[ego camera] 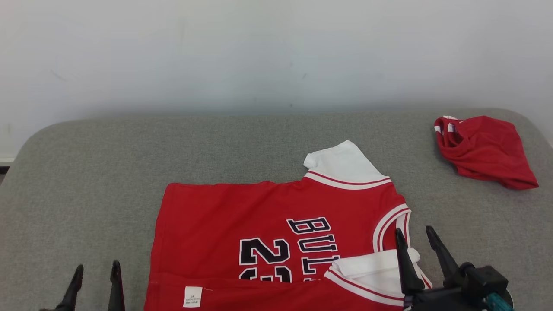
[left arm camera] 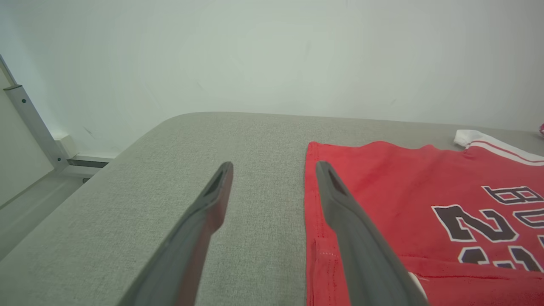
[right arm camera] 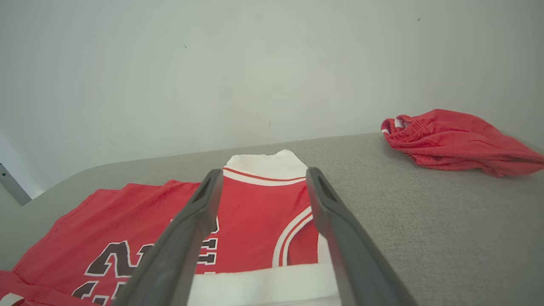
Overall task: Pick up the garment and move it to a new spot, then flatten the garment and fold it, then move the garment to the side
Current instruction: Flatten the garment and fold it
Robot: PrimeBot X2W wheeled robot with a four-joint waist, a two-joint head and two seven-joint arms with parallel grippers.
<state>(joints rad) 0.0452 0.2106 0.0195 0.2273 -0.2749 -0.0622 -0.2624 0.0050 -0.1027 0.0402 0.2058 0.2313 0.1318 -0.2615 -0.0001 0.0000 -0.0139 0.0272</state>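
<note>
The red jersey (ego camera: 276, 233) lies spread on the grey bench (ego camera: 86, 172), from the middle of the head view down toward 6 o'clock, with its printed front facing up. Its collar end points to 3 o'clock and its hem end to 9 o'clock. One white sleeve (ego camera: 341, 162) sticks out on the far side toward 12 o'clock. The near long edge is turned over onto the front, so a white label (ego camera: 192, 296) shows and the near sleeve (ego camera: 376, 270) lies on top of the red cloth. I judge this to be a first lengthwise fold, with the far side not yet folded in.

The left claw (ego camera: 97, 276) is at 7 o'clock, just off the hem edge over bare bench. Its jaws are spread wide and hold nothing. In its wrist view the left claw (left arm camera: 275, 165) has one finger over grey cloth and the other over the jersey's (left arm camera: 403, 182) edge. The right claw (ego camera: 414, 231) is at 5 o'clock over the armhole end, also wide open and empty. In its wrist view the right claw (right arm camera: 263, 172) frames the far sleeve.

With one claw at each end of the jersey, both look placed to take hold of an edge together, so the cloth stays taut and square.

Crumpled red shorts (ego camera: 484, 151) sit well apart at 2 o'clock, probably put aside so the folding area stays free.
</note>
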